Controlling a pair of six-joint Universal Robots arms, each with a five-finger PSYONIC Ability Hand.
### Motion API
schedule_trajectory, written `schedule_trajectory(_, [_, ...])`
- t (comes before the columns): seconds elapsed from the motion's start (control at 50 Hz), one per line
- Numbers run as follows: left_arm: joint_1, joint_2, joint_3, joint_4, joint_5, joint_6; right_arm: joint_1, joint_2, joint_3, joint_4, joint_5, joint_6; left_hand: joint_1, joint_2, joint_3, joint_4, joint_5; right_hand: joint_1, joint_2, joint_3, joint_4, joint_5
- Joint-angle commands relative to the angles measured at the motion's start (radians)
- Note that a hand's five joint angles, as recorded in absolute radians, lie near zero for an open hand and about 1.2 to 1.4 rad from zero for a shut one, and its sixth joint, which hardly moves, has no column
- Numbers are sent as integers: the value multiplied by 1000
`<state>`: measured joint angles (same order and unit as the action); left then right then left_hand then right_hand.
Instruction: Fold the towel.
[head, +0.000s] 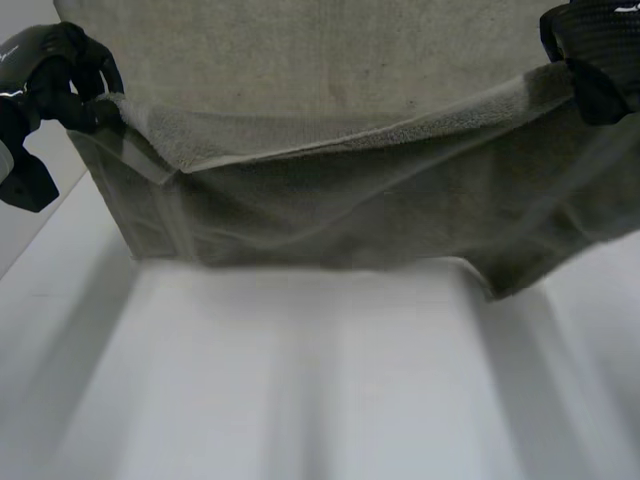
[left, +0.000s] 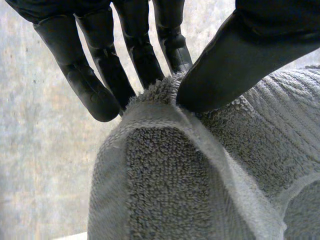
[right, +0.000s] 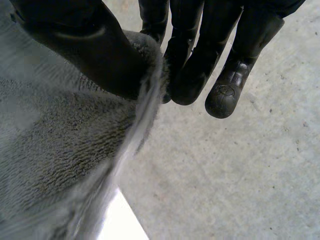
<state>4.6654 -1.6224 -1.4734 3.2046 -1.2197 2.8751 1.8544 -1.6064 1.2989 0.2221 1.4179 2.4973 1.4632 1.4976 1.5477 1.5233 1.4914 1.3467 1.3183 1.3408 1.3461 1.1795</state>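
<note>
Two towel (head: 330, 210) corners are pinched thumb-to-fingers, by left hand (head: 50, 85) and right hand (head: 592, 55).

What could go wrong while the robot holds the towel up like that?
The left hand pinches just a corner of the towel, so it might slip out. The right hand also grips only an edge. The towel sags unevenly between them, so it may land crooked on the table.
</note>
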Motion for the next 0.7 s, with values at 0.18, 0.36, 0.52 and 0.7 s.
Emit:
schedule_trajectory(0.18, [-33,-433,146,-75,5,10,31,488,-171,149,-17,-78,-67,-101,-151,-127,-270,50,78,55,50,42])
schedule_trajectory(0.36, [-79,-519,398,-42,-30,4,81,668,-440,-167,85,-80,-67,-101,-151,-127,-270,50,78,55,50,42])
schedule_trajectory(0.52, [-68,-367,455,255,-87,-85,85,413,-214,-826,111,-75,-67,-101,-151,-127,-270,50,78,55,50,42])
schedule_trajectory(0.7, [22,-339,415,268,-52,-257,86,370,-112,-714,-3,-61,-67,-101,-151,-127,-270,50,78,55,50,42])
